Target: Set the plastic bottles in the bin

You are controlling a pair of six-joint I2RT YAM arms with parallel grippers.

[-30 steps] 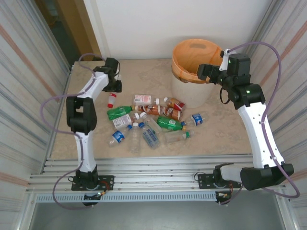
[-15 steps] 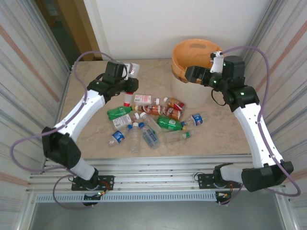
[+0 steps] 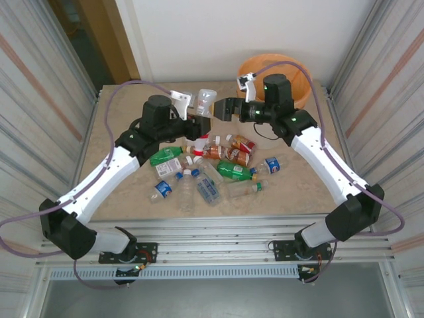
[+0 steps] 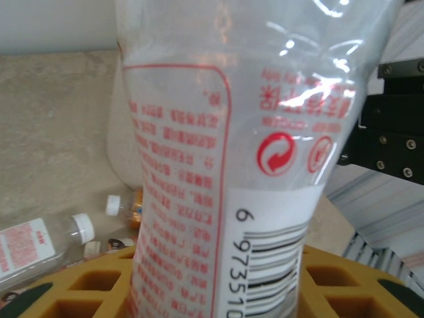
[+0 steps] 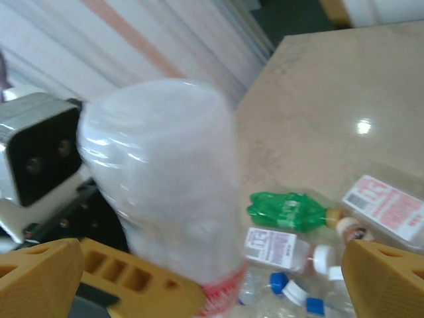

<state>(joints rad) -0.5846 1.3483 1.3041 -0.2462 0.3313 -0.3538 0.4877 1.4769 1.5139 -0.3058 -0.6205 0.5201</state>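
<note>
Handover looks like the step in hand. Top view: at upper centre the left gripper [image 3: 197,123] pinches a clear plastic bottle with red-printed label [image 3: 207,101], offering its base to the right gripper [image 3: 224,109], whose jaws stand spread just beside it. The round white bin with orange bag liner [image 3: 301,74] sits upper right, its contents hidden by the arm. Loose bottles [image 3: 218,169] lie mid-frame.

Left wrist view: yellow fingers [image 4: 86,288] clamp the bottle [image 4: 252,165] at the bottom edge.

Right wrist view: spread yellow fingers [image 5: 40,278] flank the blurred bottle [image 5: 165,179].

Bottle pile [image 3: 212,165] crowds table [image 3: 285,195] centre; right arm [image 3: 311,142] fronts bin [image 3: 301,76]
</note>
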